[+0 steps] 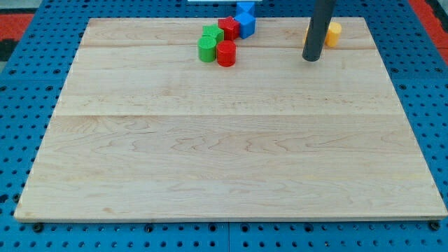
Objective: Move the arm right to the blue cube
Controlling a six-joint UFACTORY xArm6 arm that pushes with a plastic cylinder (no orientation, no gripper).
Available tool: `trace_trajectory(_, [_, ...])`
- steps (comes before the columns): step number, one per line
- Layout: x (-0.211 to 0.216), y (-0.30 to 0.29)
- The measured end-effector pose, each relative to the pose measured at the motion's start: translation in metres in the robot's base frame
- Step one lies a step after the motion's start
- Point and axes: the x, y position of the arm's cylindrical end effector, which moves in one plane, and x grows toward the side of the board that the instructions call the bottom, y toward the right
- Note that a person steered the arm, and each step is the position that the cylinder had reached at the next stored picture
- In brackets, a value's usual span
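Observation:
The blue cube [246,25] sits near the view's top edge of the wooden board [231,140], at the right end of a cluster of blocks. A second blue block [245,8] lies just above it, partly off the board. My tip [311,59] rests on the board to the right of the blue cube, about a hand's width away and slightly lower in the view. A yellow block [333,33] sits right behind the rod, partly hidden by it.
Left of the blue cube are a red block [228,28], a green block [212,34], a green cylinder [207,50] and a red cylinder [226,54], packed close together. A blue pegboard [28,84] surrounds the board.

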Motion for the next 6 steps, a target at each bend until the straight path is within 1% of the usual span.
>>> trace_trajectory(2, [0.005,0.000])
trace_trajectory(3, [0.032,0.000])
trace_trajectory(4, [0.047,0.039])
trace_trajectory(5, [0.039,0.094])
trace_trajectory(6, [-0.019,0.123])
